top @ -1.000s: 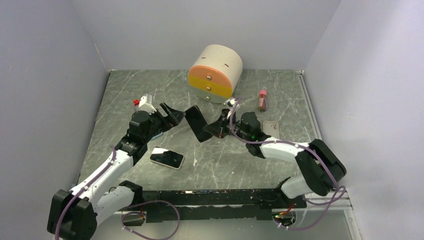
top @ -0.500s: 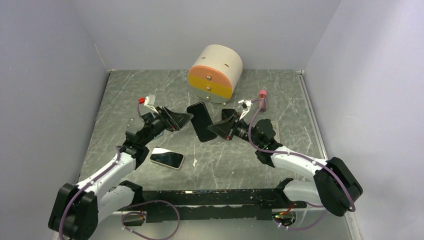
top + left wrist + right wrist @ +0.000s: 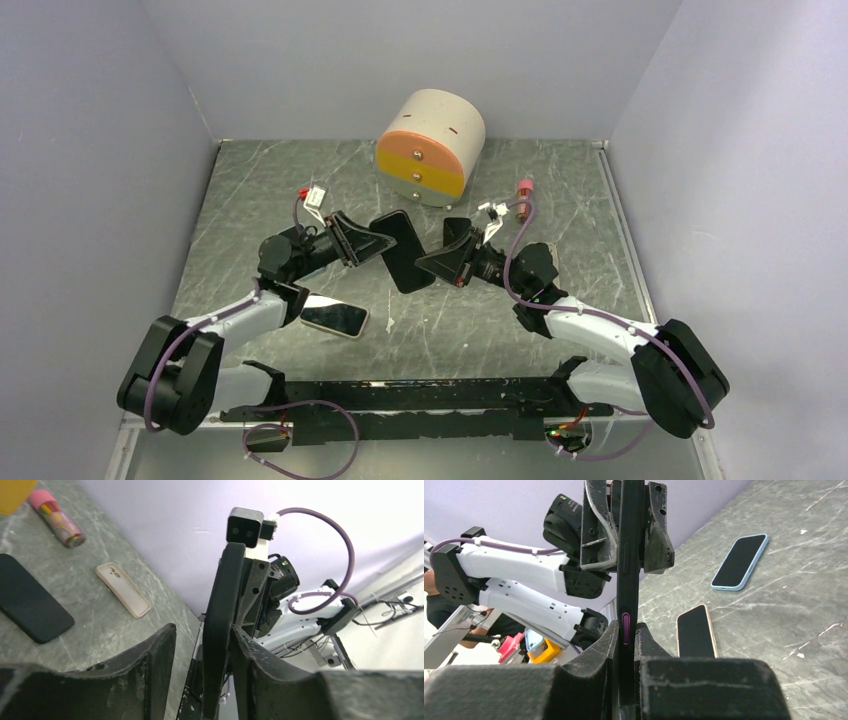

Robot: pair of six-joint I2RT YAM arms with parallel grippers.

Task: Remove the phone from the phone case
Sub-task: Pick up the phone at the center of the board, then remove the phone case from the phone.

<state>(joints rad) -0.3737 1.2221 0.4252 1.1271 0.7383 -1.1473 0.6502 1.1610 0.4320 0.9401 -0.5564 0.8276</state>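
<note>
Above the middle of the table (image 3: 480,330), two grippers shared one black cased phone (image 3: 403,255).

On the left, the left gripper (image 3: 375,240) stood astride the phone's end nearer the table's back edge. Its fingers (image 3: 150,655) were partway open, with a sliver of daylight beside one of them, so there was no sure grip yet. The phone hung in the air between the arms, clear of the table, its case not yet off. On the right, the right gripper (image 3: 627,630) was pinched tight on the other end. To do this well, I judged, the left fingers should catch only the case's lip, not the handset, while the right gripper held firm. A slow peel from one corner should follow, since a straight tug risked dropping everything.
</note>
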